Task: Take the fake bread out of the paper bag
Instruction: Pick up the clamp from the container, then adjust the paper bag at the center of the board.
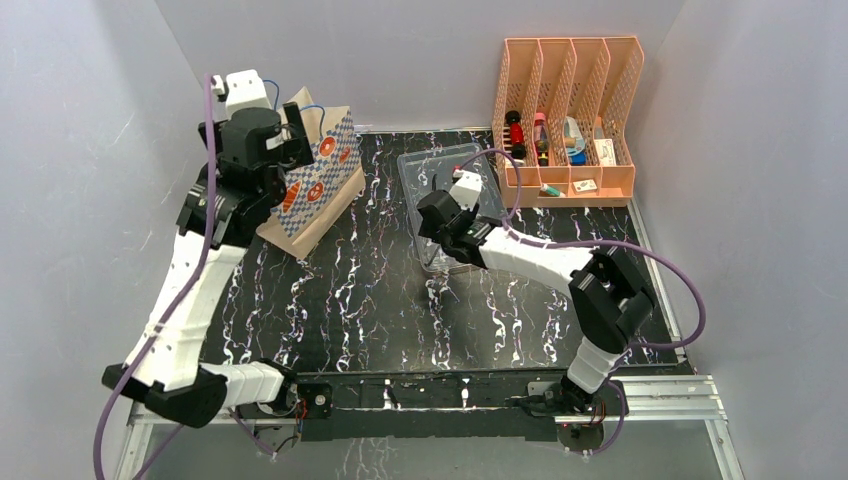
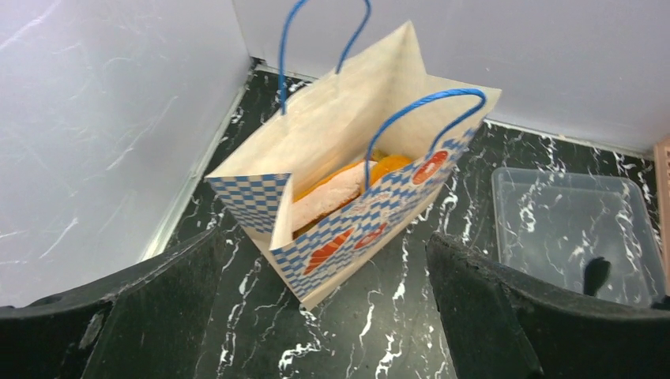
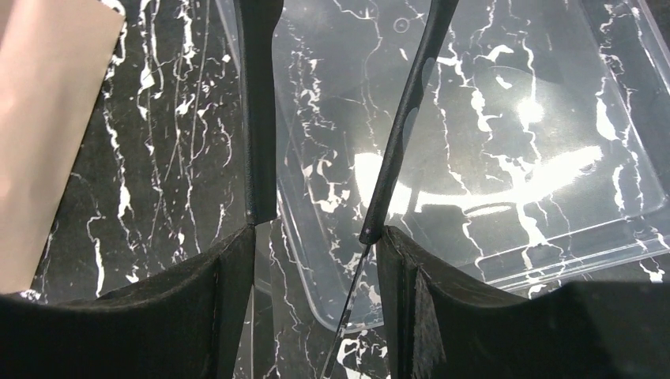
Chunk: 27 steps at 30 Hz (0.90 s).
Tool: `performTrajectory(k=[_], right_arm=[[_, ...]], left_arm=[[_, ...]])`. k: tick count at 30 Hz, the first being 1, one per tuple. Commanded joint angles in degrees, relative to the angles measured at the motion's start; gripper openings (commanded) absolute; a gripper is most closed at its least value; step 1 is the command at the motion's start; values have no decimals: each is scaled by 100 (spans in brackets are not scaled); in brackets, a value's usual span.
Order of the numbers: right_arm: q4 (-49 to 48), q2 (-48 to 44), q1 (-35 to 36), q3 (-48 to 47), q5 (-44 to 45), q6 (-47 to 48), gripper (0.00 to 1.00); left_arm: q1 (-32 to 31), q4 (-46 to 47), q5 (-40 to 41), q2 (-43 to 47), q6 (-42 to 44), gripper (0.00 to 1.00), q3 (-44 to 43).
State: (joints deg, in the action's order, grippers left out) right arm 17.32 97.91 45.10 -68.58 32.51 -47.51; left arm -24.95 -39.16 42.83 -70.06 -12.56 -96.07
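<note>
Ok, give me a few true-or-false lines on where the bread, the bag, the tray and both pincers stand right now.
1. The fake bread lies inside the paper bag. True.
2. The left pincer is shut on a bun. False: its jaws stand wide open above the bag's open mouth and hold nothing.
3. The clear tray has a pastry in it. False: the tray is empty.
4. The right pincer is at the clear tray. True: one finger is outside the tray's wall and the other is over its floor, with the jaws apart.
5. The bag's mouth is folded closed. False: it gapes open with the handles up.
</note>
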Motion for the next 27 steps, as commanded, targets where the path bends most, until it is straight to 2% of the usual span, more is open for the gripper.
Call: performTrajectory(k=[1,6,11,18,27], right_arm=[[-444,-355,64,125,-98,223,52],[-457,-497,119,241,-182,277,53],[-496,-616,169,352,-219,362,53],[-756,-887,244,604,-435,447,53],[-905,-1085,262,732,-570,586,54]], left_arm=[[194,-369,-616,-373,-21,98,-529],[999,-305,-1494,-510,-770,98,-477],[1803,-381,-1815,-663,-1765,98,-395],[2059,-139,-1604,-601,-2586,92,-69],[2114,-231,-1738,-807,-2709,92,97]])
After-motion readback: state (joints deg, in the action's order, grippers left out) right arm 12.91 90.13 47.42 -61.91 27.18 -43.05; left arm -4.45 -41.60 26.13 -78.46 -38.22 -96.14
